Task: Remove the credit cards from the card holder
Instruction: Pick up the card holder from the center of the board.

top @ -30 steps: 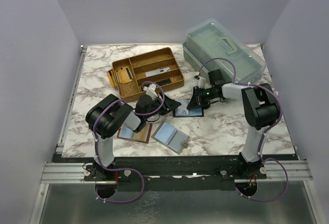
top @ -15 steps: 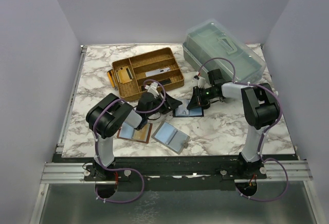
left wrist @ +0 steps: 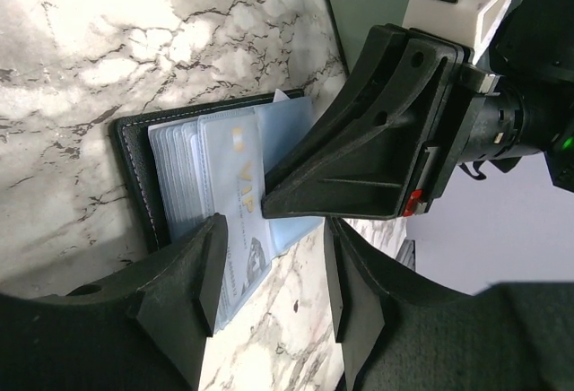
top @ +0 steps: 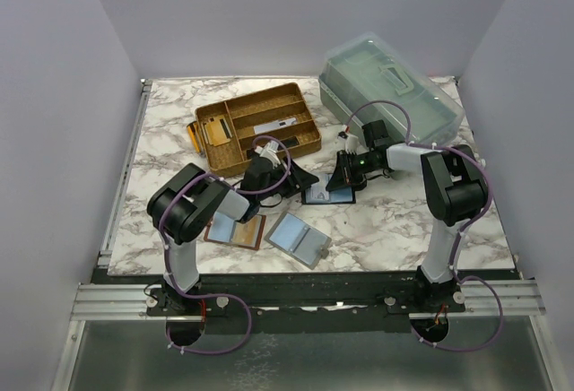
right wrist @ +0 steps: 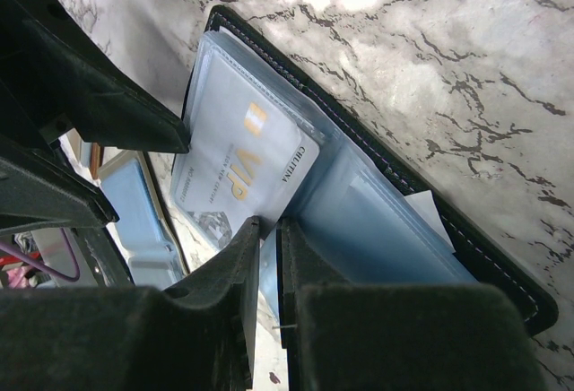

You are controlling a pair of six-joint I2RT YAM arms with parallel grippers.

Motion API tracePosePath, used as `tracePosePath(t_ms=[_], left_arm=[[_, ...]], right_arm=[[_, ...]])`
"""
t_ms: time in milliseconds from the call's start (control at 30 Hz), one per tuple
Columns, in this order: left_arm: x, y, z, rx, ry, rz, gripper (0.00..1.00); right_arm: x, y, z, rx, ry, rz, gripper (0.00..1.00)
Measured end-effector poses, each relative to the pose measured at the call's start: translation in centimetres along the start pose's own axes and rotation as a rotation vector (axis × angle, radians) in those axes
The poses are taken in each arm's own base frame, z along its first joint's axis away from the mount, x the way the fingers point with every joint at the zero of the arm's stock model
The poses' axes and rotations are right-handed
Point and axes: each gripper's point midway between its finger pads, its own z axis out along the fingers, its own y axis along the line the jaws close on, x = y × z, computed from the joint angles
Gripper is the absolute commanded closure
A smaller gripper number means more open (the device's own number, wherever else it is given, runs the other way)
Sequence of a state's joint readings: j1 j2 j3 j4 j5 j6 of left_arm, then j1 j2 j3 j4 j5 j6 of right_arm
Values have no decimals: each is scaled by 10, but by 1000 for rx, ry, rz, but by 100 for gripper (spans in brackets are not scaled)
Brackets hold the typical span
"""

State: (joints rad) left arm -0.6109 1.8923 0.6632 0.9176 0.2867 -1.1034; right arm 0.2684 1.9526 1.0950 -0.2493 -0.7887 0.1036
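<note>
Top view: card holder (top: 328, 195) lies open on table (top: 395, 221) btwn L gripper (top: 305, 182) and R gripper (top: 341, 183); nothing pulled from it lies beside it. L wrist: L gripper's jaws spread, at holder's outer left edge, away from free end of front card (left wrist: 238, 195), which sticks partway out of its pocket, not clamped; other credit cards (left wrist: 184, 176) sit stacked inside. R wrist: R gripper's fingers (right wrist: 240, 261) nearly pressed together, tips on holder's pocket side beside that card, pinch vs. press can't tell; est. early, first pull half done, the rest to do.

We hold both arms low over the card holder (left wrist: 126, 154), left gripper (left wrist: 269, 294) spread, right gripper (right wrist: 268, 231) nearly pinched together.
</note>
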Motion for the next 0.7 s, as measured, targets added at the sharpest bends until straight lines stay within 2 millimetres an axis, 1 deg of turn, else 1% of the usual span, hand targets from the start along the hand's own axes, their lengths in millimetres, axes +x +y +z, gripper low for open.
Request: tracePosePath(t_ms=[300,700], left_arm=[[-6,3,0,-40,-16,40,45],[-8,3,4,-57,-4,62,45]], right_arm=[[0,0,0,0,0,0,85],[0,0,0,0,0,0,85]])
